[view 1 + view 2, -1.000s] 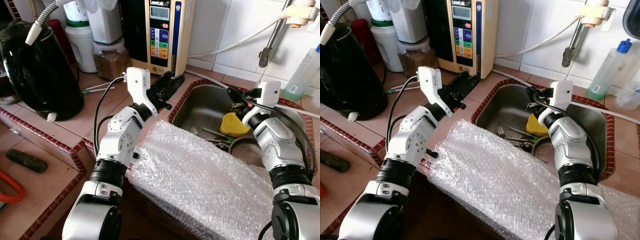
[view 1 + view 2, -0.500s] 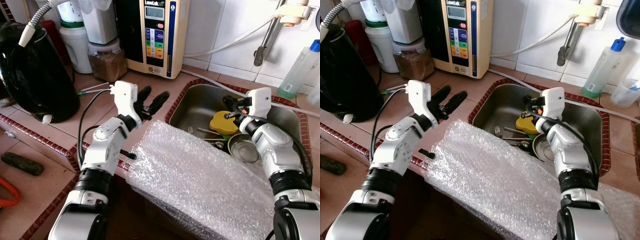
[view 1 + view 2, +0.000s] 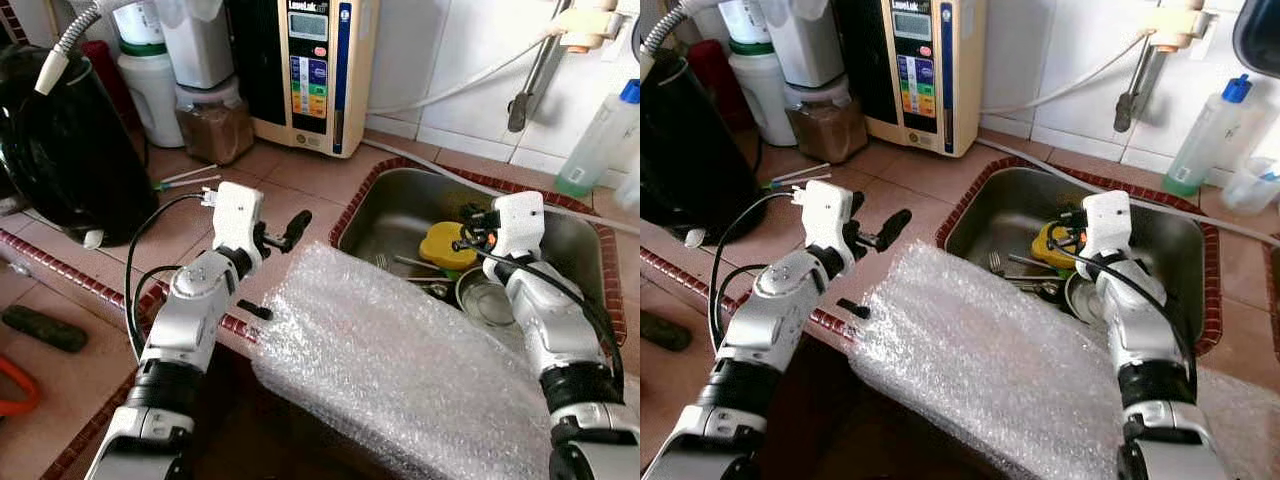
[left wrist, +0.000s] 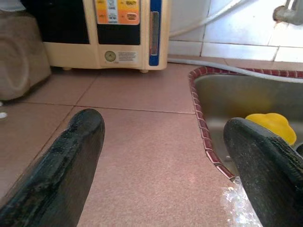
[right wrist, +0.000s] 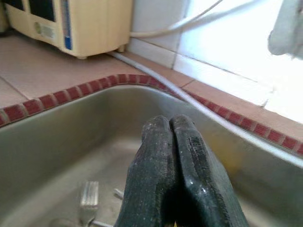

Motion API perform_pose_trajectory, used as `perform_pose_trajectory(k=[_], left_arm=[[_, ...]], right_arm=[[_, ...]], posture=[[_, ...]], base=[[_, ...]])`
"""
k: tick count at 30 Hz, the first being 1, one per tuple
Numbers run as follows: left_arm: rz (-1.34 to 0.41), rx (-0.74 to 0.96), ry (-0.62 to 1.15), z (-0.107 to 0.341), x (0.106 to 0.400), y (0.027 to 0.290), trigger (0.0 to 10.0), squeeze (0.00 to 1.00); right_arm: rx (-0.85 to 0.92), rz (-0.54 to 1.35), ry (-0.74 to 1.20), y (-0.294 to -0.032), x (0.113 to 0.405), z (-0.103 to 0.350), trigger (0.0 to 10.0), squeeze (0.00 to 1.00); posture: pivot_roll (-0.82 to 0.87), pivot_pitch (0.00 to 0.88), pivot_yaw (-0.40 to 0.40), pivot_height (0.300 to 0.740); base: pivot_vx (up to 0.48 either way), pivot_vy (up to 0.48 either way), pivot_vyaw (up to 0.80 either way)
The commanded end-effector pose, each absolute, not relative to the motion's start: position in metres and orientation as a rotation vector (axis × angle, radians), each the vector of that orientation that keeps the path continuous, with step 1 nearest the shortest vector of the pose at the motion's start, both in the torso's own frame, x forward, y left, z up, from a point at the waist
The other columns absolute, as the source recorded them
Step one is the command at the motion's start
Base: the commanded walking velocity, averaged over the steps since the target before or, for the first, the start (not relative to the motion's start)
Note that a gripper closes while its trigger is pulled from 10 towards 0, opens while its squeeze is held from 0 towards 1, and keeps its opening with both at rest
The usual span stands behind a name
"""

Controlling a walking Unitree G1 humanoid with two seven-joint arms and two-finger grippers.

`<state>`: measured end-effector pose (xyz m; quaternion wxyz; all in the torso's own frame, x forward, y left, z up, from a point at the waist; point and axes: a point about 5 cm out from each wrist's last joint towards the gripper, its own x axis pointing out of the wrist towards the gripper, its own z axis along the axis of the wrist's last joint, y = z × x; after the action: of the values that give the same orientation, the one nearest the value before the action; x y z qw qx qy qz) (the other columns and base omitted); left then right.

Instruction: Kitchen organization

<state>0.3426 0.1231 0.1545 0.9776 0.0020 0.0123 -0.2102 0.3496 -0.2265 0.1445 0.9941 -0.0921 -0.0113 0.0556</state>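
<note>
Left gripper [image 4: 163, 156]: fingers spread wide, empty, low over the tiled counter [image 3: 300, 185], aimed toward the sink [image 3: 400, 215] rim. Just beside it, the near edge of a bubble-wrap sheet [image 3: 400, 350] draped over the counter front and the sink's near lip. Right gripper [image 5: 175, 175]: fingers pressed together, gripping nothing, hanging over the sink basin. Below it a yellow sponge [image 3: 447, 245], a fork [image 5: 87, 196] and a round metal bowl [image 3: 487, 298], all in the sink. Farther back, a water unit [image 3: 315, 70] against the wall, a black kettle [image 3: 70, 140] far left, a bottle [image 3: 598, 140] by the tap.

Likely risks: snagging the wrap with either forearm and dragging it off the ledge; the shut right fingers nudging sponge or cutlery instead of gripping; the left cable catching the counter edge.
</note>
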Motion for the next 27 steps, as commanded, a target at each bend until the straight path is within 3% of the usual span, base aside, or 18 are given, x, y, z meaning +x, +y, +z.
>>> perform_pose_trajectory(k=[1, 7, 12, 13, 14, 15, 27], left_arm=[[-0.436, 0.010, 0.070, 0.153, 0.339, 0.121, 10.0, 1.00], [-0.404, -0.039, 0.074, 0.147, 0.329, 0.117, 10.0, 1.00], [-0.393, -0.049, 0.083, 0.145, 0.322, 0.113, 10.0, 1.00], [-0.390, -0.039, 0.067, 0.146, 0.322, 0.112, 10.0, 0.73], [-0.391, -0.031, 0.055, 0.147, 0.321, 0.112, 10.0, 0.73], [-0.384, 0.005, 0.038, 0.149, 0.320, 0.111, 10.0, 0.00], [-0.340, -0.102, 0.058, 0.154, 0.321, 0.115, 10.0, 0.00]], right_arm=[[-0.208, 0.076, -0.049, -0.231, 0.346, 0.148, 10.0, 0.00], [-0.201, -0.031, -0.070, -0.244, 0.336, 0.150, 10.0, 0.00], [-0.180, -0.081, -0.057, -0.248, 0.331, 0.148, 10.0, 0.00], [-0.179, -0.084, -0.058, -0.249, 0.331, 0.148, 10.0, 0.00], [-0.181, -0.085, -0.059, -0.249, 0.331, 0.148, 10.0, 0.00], [-0.182, -0.091, -0.061, -0.249, 0.330, 0.149, 10.0, 0.00], [-0.160, -0.132, -0.068, -0.248, 0.329, 0.150, 10.0, 0.00]], posture=[[0.05, 0.000, 0.046, 0.740], [0.04, 0.000, 0.038, 0.740], [0.04, 0.000, 0.036, 0.740], [0.04, 0.000, 0.036, 0.740], [0.04, 0.000, 0.037, 0.740], [0.04, 0.000, 0.040, 0.740], [0.05, 0.000, 0.036, 0.740]], base=[[0.000, 0.000, 0.00], [0.000, 0.000, 0.00], [0.000, 0.000, -0.68], [0.000, 0.000, -0.77], [0.000, 0.000, -0.77], [0.000, 0.000, -0.77], [0.000, 0.000, -0.77]])
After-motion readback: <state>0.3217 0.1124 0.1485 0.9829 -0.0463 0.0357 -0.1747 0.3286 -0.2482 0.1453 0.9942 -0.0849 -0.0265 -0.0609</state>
